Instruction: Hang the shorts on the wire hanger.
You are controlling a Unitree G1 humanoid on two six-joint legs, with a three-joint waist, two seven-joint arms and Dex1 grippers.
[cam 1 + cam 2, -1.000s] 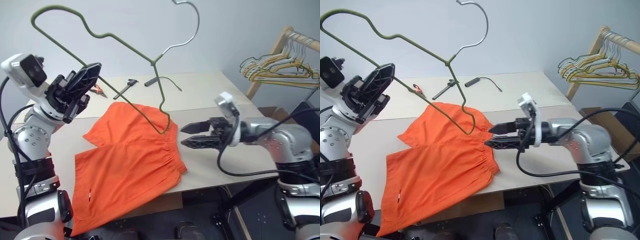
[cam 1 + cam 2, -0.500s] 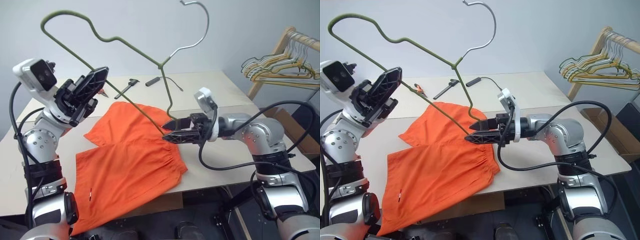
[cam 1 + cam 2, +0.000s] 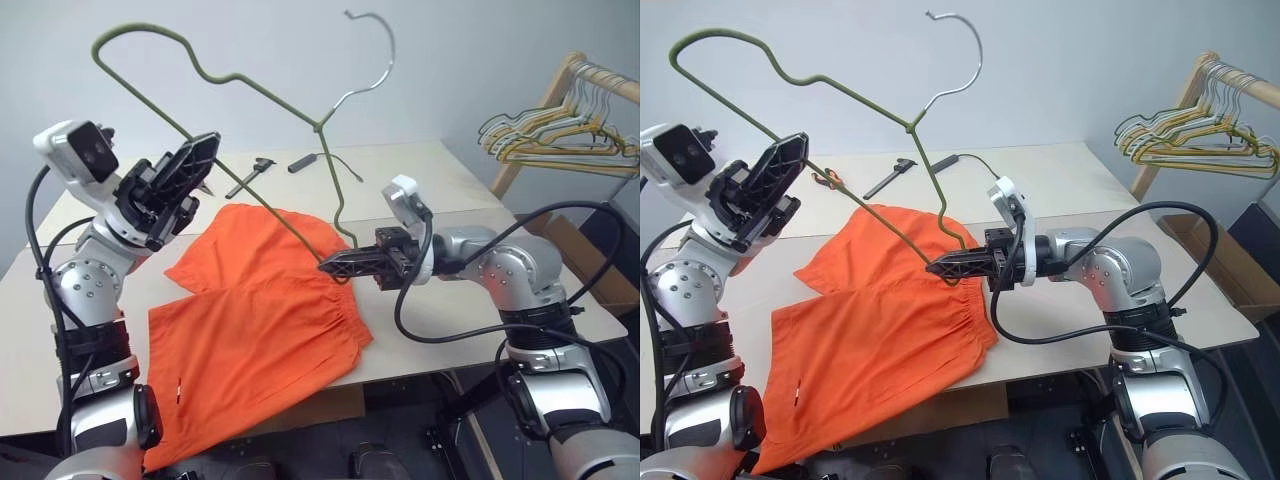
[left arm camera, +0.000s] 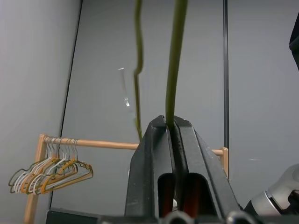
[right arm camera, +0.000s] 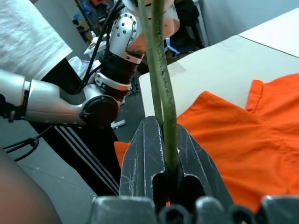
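Observation:
The orange shorts (image 3: 260, 330) lie flat on the pale table (image 3: 440, 180), one leg hanging over the front edge. The wire hanger (image 3: 318, 126), olive-green with a bare metal hook, is held tilted in the air above them. My left gripper (image 3: 198, 152) is shut on the hanger's long bottom wire, high at the left; the left wrist view shows the wire (image 4: 175, 56) pinched between its fingers (image 4: 154, 140). My right gripper (image 3: 328, 266) points left well above the shorts and is shut on the hanger's lower corner, the wire (image 5: 161, 70) clamped between its fingers (image 5: 140, 149).
A wooden rack (image 3: 575, 75) with a bunch of gold and pale hangers (image 3: 560, 135) stands at the right. At the table's back lie a black cylinder with a cable (image 3: 305, 162), a black tool (image 3: 250, 175) and orange-handled pliers (image 3: 200, 183). A person in a white shirt (image 5: 32, 42) stands by my left arm.
My right gripper moved left to the hanger's lower corner and closed on it. The left gripper kept its hold on the hanger.

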